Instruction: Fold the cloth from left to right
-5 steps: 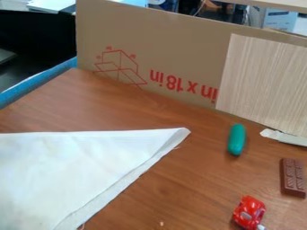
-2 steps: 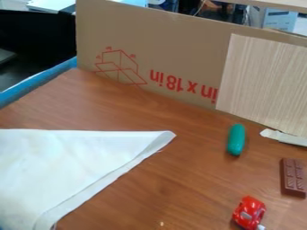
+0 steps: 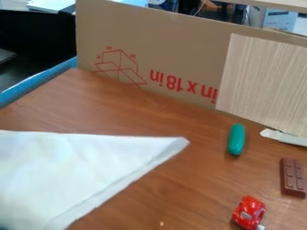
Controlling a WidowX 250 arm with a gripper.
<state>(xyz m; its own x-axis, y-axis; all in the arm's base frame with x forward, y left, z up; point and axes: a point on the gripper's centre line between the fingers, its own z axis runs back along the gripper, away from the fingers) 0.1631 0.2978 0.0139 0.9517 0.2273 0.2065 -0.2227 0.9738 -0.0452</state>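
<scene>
Cloth (image 3: 72, 175) lies at near left, tip pointing right; you can't tell how open your gripper is or what it holds.

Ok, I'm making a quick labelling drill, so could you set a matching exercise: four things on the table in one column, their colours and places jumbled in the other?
Things:
1. Cloth
2. Chocolate
3. Car
4. Rounded stick

Colours and places:
A. Red, lower right
B. Green, above the red thing
C. White, lower left
D. Brown, right edge

Pairs: 1-C, 2-D, 3-A, 4-B
</scene>
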